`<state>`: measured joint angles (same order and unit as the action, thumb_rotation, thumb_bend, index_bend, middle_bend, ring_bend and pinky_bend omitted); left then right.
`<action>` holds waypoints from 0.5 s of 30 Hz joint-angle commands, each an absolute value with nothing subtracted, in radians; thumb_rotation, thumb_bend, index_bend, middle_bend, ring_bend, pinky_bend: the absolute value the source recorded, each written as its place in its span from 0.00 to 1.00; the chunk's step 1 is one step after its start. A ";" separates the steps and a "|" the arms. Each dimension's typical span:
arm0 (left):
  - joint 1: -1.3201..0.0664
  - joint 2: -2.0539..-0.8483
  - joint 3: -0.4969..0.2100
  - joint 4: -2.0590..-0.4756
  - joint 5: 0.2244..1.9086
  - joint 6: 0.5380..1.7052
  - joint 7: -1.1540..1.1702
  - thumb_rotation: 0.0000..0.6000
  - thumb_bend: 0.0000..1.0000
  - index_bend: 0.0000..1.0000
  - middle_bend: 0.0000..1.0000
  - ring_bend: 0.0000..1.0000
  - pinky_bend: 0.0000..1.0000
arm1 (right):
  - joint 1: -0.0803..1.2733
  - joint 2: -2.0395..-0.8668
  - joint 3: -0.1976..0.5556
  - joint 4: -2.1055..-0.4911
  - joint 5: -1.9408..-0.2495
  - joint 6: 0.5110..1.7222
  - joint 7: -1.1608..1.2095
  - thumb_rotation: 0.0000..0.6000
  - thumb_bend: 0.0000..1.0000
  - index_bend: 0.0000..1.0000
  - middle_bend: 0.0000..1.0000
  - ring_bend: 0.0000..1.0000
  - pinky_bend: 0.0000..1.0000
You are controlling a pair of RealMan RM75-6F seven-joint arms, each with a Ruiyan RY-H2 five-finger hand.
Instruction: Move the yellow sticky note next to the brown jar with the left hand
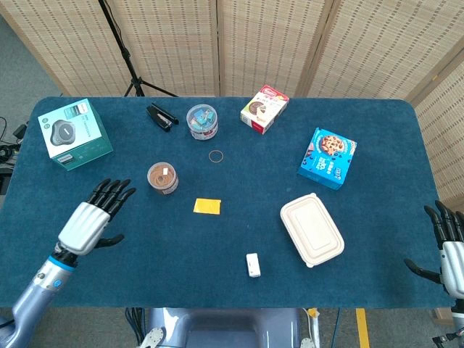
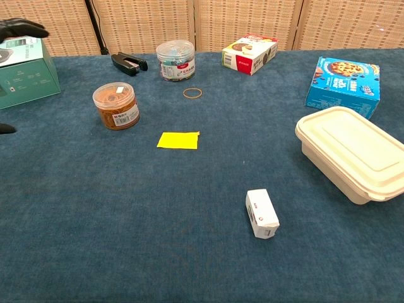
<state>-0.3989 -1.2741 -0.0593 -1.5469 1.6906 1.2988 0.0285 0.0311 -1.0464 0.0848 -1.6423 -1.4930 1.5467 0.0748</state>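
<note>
The yellow sticky note (image 1: 207, 206) (image 2: 178, 140) lies flat on the blue table, a short way right of and nearer than the brown jar (image 1: 162, 178) (image 2: 115, 105). My left hand (image 1: 94, 216) hovers over the table's left side with fingers spread, holding nothing, well left of the jar and the note. In the chest view only its dark fingertips (image 2: 22, 28) show at the top left edge. My right hand (image 1: 448, 249) hangs open past the table's right edge, far from both objects.
A green box (image 1: 75, 133) stands at far left. At the back are a black stapler (image 1: 161, 116), a clear jar (image 1: 202, 121), a rubber band (image 1: 216, 156) and a snack box (image 1: 264, 109). A blue cookie box (image 1: 327, 157), a beige lidded container (image 1: 312, 229) and a small white box (image 1: 252, 264) lie right.
</note>
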 commanded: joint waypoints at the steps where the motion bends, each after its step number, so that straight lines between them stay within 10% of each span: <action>1: -0.469 -1.352 -0.096 -1.498 1.660 1.215 0.069 1.00 0.00 0.08 0.00 0.00 0.00 | 0.034 -1.045 0.088 -1.638 -1.485 1.540 0.083 1.00 0.00 0.00 0.00 0.00 0.00; 15: -0.649 -1.610 -0.165 -1.273 1.535 1.025 0.160 1.00 0.00 0.04 0.00 0.00 0.00 | 0.052 -1.050 0.098 -1.611 -1.440 1.481 0.106 1.00 0.00 0.00 0.00 0.00 0.00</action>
<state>-0.6279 -1.5847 -0.1566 -1.2988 1.5505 1.0446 0.1490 0.0509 -1.0494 0.0973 -1.6136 -1.4423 1.4840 0.1041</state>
